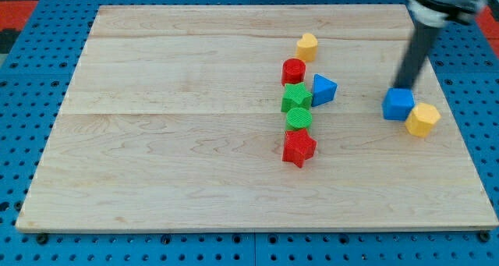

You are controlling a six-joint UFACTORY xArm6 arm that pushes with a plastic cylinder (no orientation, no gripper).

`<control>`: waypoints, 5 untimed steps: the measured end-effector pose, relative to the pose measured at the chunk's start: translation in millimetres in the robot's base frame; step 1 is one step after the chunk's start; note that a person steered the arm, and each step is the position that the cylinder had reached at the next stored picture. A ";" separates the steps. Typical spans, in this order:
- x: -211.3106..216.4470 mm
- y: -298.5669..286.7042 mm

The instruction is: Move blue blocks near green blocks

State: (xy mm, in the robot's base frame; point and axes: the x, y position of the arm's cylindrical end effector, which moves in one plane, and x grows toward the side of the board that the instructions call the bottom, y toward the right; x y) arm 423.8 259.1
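Tip (403, 88) end hidden behind blue cube (398, 104), rod top cropped

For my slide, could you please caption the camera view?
My tip touches the blue cube, right of the green star and green cylinder.

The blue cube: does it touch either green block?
No; the blue cube sits far toward the view's right, beside the yellow block, apart from both.

A pale wooden board (195, 141) lies on blue pegboard (31, 79).
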 end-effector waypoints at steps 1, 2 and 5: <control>63.6 -2.0; 83.9 -24.9; -2.0 -41.6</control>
